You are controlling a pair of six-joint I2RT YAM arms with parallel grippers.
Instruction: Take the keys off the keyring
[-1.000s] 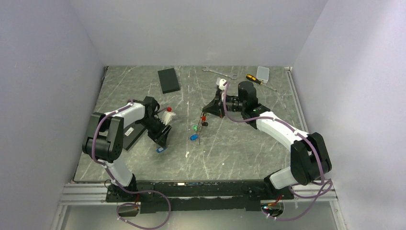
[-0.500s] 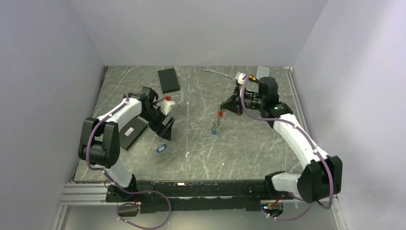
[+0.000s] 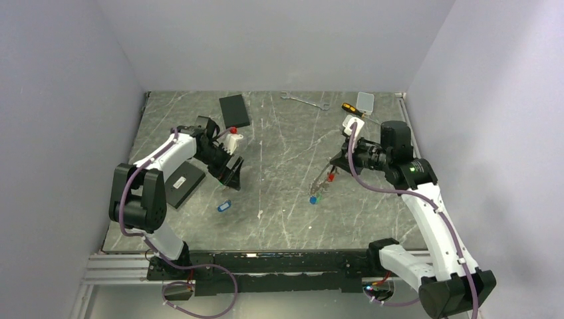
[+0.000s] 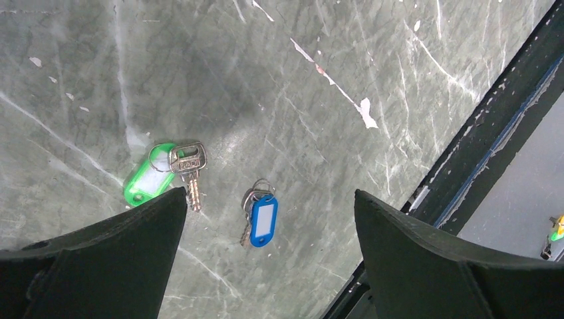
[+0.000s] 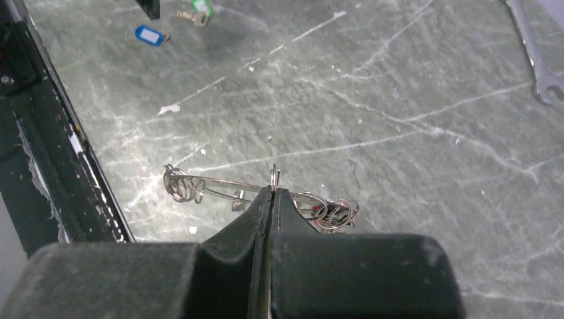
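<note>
**A:** Where is the keyring (image 5: 219,182)?

**B:** Over the right half of the table (image 3: 286,219), pinched by the right gripper (image 5: 272,193). Its two fingers are pressed together on the thin wire. From the wrist camera the ring shows almost edge-on, running left to right across the fingertips.

**A:** Is anything on it?

**B:** Yes, the hanging keys (image 3: 316,195). From above I can pick out a red tag highest, then a green one and a blue one lowest. In the wrist view small split rings bunch at both ends of the wire. I can't tell whether the lowest tags touch the surface.

**A:** Are there loose keys?

**B:** Two, flat on the table at the left. The green-tagged key (image 4: 154,178) and the blue-tagged key (image 4: 262,219) lie near each other but are not touching.

**A:** And the left gripper (image 3: 231,177)?

**B:** It hangs above those two with its fingers spread wide, gripping nothing. Through its camera both keys show in the gap between the fingers.

**A:** What else is around?

**B:** A black box (image 3: 234,110) lies toward the far edge. A second black box (image 3: 183,183) sits beside the left arm. A wrench (image 3: 304,101) and a screwdriver (image 3: 351,109) lie along the far edge, well apart from the keyring.
</note>
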